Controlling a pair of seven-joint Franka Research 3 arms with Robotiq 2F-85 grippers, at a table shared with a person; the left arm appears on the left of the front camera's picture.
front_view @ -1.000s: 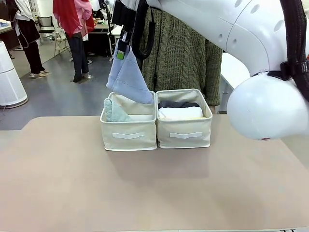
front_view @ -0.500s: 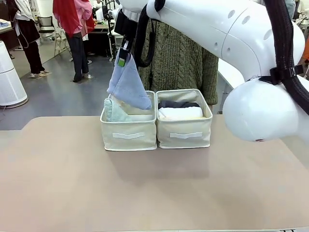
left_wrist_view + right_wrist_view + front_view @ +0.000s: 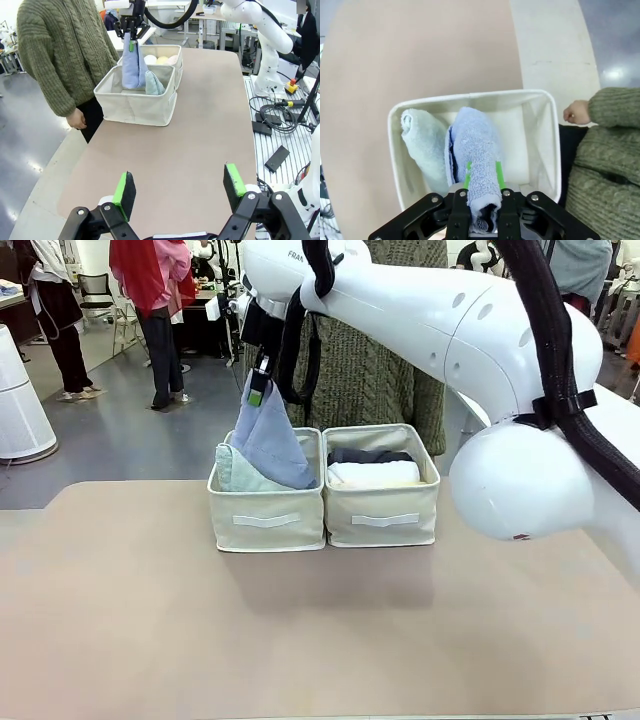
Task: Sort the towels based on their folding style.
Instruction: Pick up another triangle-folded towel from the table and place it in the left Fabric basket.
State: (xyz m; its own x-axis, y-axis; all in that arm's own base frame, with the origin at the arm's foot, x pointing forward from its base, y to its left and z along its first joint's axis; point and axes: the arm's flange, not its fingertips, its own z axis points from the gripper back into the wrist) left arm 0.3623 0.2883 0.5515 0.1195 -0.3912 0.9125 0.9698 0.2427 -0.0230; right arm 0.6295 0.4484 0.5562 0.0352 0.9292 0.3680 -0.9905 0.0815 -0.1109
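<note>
My right gripper (image 3: 257, 390) is shut on the top corner of a light blue folded towel (image 3: 269, 445), which hangs down into the left cream bin (image 3: 266, 520). A pale teal folded towel (image 3: 235, 473) leans in that bin beside it. From the right wrist view the blue towel (image 3: 476, 160) sits pinched between the green pads, with the teal towel (image 3: 424, 142) to its left. The right bin (image 3: 384, 515) holds a white rolled towel (image 3: 375, 473) and a dark grey one (image 3: 370, 455). My left gripper (image 3: 179, 187) stands open above bare table, far from both bins.
A person in an olive knitted sweater (image 3: 385, 360) stands right behind the bins, one hand (image 3: 576, 111) hanging by the bin's far edge. The tan table (image 3: 300, 630) is bare in front of the bins. Other people stand farther back at the left.
My right gripper has come down with the light blue towel, whose lower end now rests inside the left bin. The right arm has moved down.
</note>
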